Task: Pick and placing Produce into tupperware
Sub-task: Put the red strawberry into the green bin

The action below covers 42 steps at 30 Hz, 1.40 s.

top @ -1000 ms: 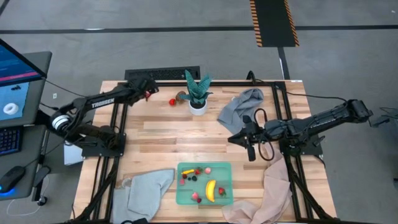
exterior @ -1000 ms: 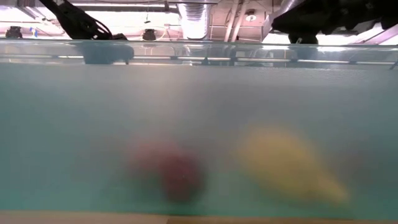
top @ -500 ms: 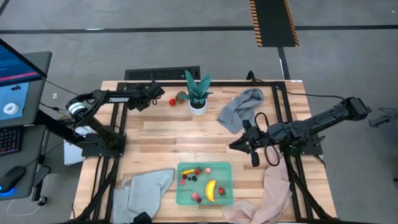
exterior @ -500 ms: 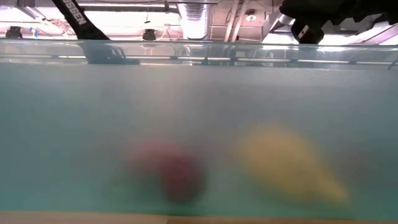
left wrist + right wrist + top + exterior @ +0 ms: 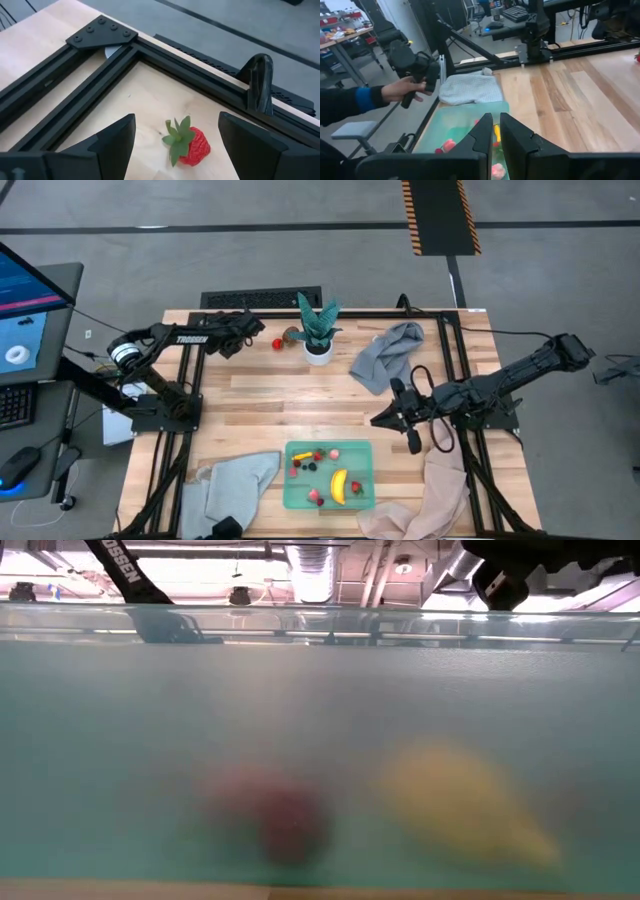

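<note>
Left gripper (image 5: pixel 175 145) hovers beside the potted plant (image 5: pixel 318 330), jaws spread wide, strawberry (image 5: pixel 186 144) lying between them, ungripped; right jaws closed, empty.

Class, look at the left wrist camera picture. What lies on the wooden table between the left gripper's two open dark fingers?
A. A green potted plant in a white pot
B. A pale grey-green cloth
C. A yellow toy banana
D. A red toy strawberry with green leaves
D: in the left wrist view the red toy strawberry with green leaves lies on the wooden table between the open fingers of the left gripper, untouched.
</note>
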Tool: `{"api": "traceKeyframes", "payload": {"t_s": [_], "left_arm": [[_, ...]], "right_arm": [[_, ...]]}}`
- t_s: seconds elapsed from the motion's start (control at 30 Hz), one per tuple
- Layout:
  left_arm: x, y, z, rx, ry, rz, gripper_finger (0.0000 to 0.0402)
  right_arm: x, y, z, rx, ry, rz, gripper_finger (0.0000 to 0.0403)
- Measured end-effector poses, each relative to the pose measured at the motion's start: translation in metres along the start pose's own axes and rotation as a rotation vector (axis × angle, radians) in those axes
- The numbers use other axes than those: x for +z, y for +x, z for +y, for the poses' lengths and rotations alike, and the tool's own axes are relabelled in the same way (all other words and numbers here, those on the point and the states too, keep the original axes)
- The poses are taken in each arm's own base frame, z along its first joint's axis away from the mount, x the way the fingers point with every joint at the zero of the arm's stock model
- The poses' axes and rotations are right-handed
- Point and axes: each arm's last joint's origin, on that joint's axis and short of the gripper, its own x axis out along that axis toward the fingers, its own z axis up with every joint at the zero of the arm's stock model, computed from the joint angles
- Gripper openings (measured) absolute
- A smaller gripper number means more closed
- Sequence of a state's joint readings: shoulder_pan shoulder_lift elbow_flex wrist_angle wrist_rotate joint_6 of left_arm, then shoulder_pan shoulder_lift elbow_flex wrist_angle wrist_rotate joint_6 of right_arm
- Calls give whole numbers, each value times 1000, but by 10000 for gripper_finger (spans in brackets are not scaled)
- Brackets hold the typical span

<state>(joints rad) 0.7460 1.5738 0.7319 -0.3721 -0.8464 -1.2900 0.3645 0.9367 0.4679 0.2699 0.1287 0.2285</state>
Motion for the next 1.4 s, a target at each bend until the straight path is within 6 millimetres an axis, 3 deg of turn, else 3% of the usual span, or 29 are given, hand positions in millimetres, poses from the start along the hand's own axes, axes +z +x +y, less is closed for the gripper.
{"api": "traceKeyframes", "payload": {"t_s": [0.3, 0.63, 0.97, 1.4], "left_arm": [[-2, 10, 0, -71, -196, 101, 275], [-3, 18, 9, -45, -222, 103, 269], [3, 25, 10, -54, -216, 154, 189], [5, 27, 10, -60, -201, 129, 121]], "right_arm": [[-3, -2, 12, 58, -5, 12, 59], [-4, -2, 16, 78, -9, 14, 59], [-2, -2, 16, 78, -32, 2, 59], [-3, -2, 16, 79, -34, 3, 59]]}}
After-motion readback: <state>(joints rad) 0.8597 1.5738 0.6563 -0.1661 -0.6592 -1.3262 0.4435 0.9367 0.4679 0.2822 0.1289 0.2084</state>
